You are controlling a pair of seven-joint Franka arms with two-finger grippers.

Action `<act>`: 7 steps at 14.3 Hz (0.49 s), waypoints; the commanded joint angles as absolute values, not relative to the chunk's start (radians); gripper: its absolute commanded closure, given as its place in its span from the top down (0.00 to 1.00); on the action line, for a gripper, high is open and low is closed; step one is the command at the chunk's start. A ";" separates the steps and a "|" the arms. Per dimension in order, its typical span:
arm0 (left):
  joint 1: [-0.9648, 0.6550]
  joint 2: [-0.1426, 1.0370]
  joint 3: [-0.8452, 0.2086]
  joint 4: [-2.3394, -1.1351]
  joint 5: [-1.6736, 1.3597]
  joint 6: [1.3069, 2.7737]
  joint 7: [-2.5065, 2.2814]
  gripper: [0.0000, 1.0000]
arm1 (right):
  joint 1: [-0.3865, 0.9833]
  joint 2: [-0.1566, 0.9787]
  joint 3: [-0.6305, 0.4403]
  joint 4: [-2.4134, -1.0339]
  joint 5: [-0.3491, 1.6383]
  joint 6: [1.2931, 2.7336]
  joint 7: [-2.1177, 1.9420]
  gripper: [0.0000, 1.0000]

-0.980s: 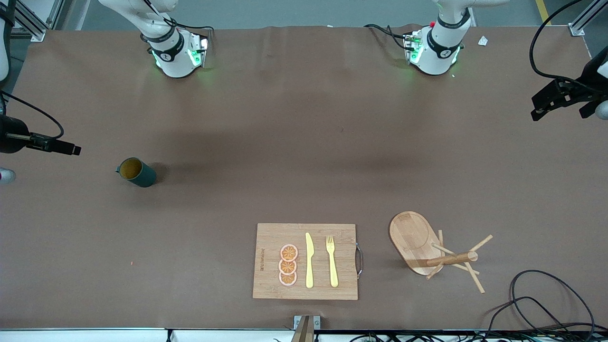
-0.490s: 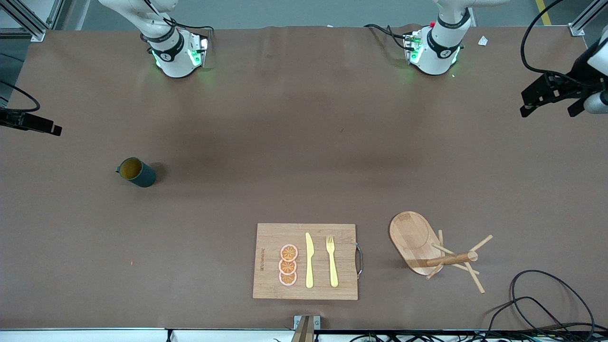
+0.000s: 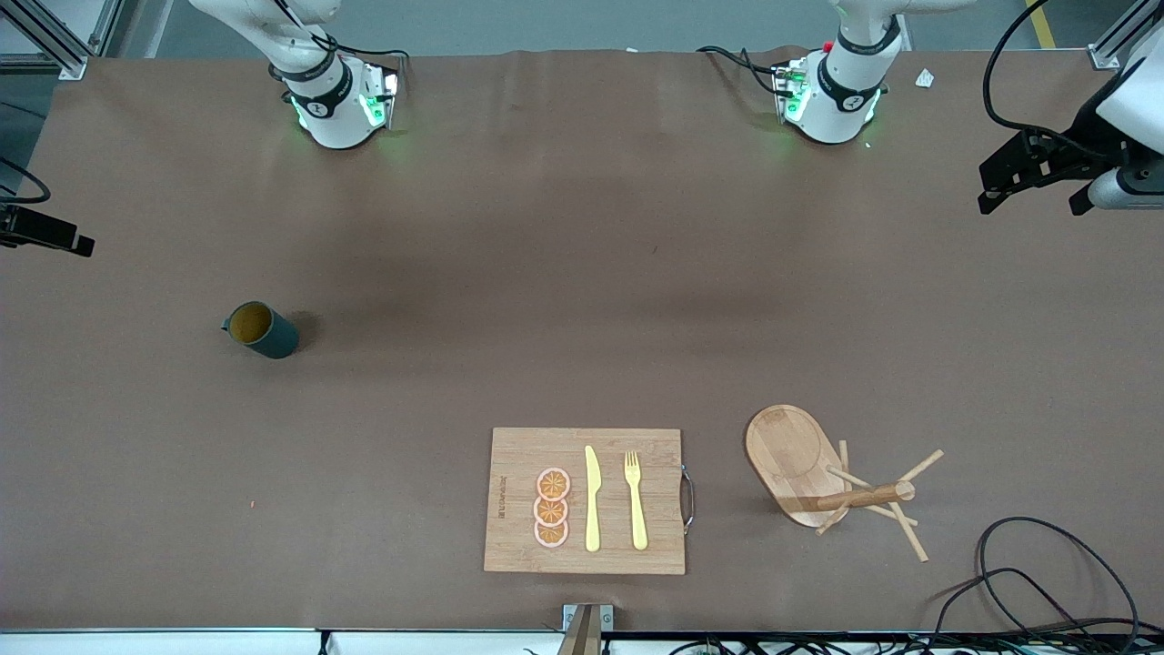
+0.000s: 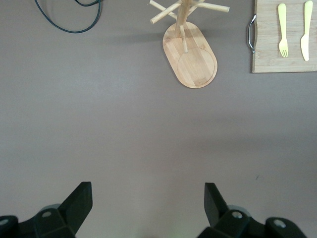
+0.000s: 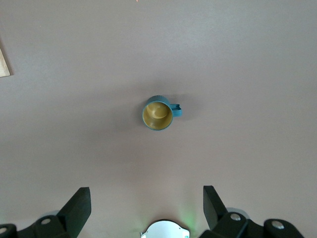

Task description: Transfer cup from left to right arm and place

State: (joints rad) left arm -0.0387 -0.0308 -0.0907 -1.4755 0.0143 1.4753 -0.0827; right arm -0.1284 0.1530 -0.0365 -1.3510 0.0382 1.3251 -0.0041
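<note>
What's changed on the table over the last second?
Both arms pulled back: the right gripper away from the cup, the left gripper toward the bases' edge of the table. Both are open and empty. Cup, cutting board and peg rack stayed put.

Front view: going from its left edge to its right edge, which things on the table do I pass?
Cup → orange slices → knife → fork → peg rack → black cable. Slices, knife and fork all lie on the cutting board.
</note>
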 commanded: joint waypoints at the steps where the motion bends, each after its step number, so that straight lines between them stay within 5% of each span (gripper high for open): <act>1: -0.028 -0.048 -0.092 -1.471 0.005 1.439 -0.072 1.00 | -0.141 0.158 -0.026 -1.342 0.032 1.315 -0.018 1.00; 7: -0.028 -0.049 -0.087 -1.471 0.015 1.443 -0.074 1.00 | -0.134 0.150 -0.026 -1.345 0.026 1.318 -0.002 1.00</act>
State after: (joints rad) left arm -0.0292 -0.0367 -0.0866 -1.4735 0.0143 1.4560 -0.0827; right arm -0.1283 0.1561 -0.0342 -1.3503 0.0316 1.3263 -0.0056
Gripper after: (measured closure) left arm 0.000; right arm 0.000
